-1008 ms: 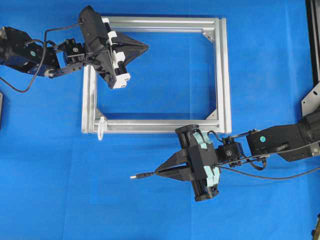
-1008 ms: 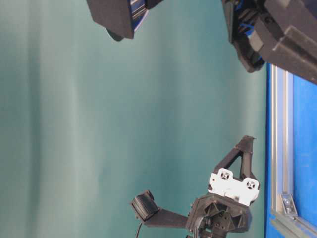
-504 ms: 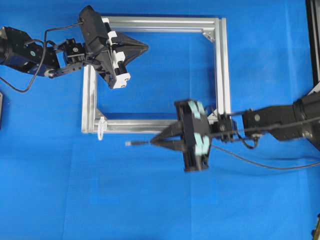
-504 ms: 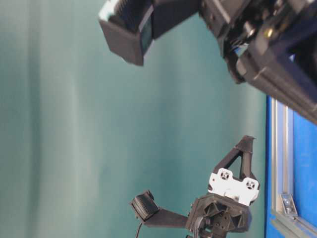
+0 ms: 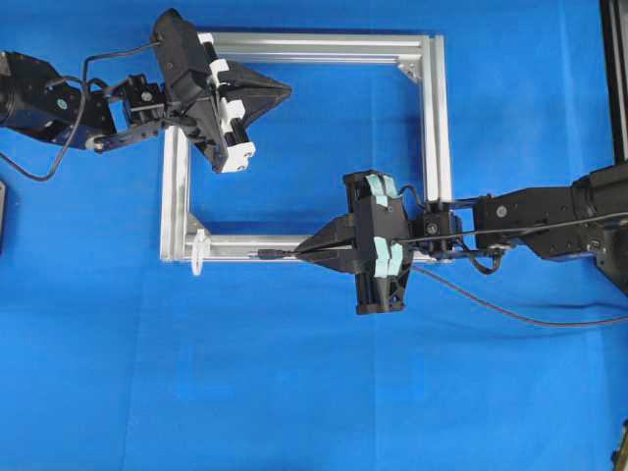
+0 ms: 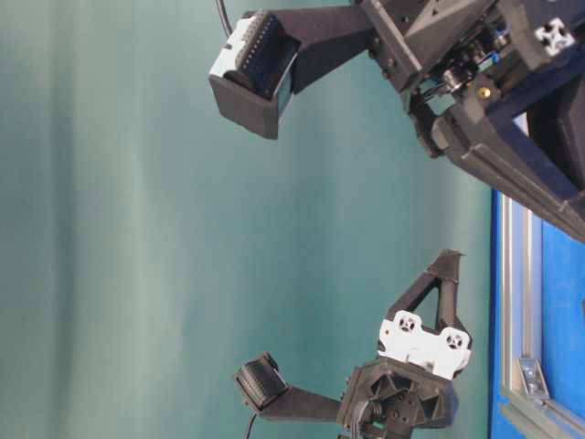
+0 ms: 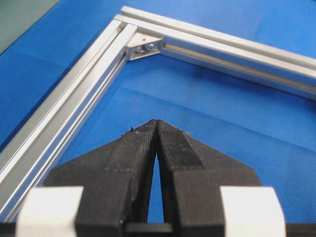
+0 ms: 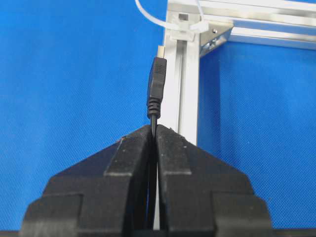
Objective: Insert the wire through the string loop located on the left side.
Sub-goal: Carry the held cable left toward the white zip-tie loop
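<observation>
The wire is a thin black cable, and its slim plug lies over the bottom bar of the aluminium frame, pointing left. My right gripper is shut on the cable just behind the plug. The white string loop hangs on the frame's bottom left corner, a short way left of the plug tip. In the right wrist view the string loop sits ahead of the plug, apart from it. My left gripper is shut on nothing, over the frame's upper left part.
A blue mat covers the table. The wire's slack trails right under the right arm. Black frame parts stand at the right edge. In the table-level view the right arm shows at the top of the picture and the left arm at the bottom.
My right gripper has carried the wire up and left, from the open mat onto the frame's bottom bar, bringing the plug tip closer to the loop. The left arm has hardly moved.
</observation>
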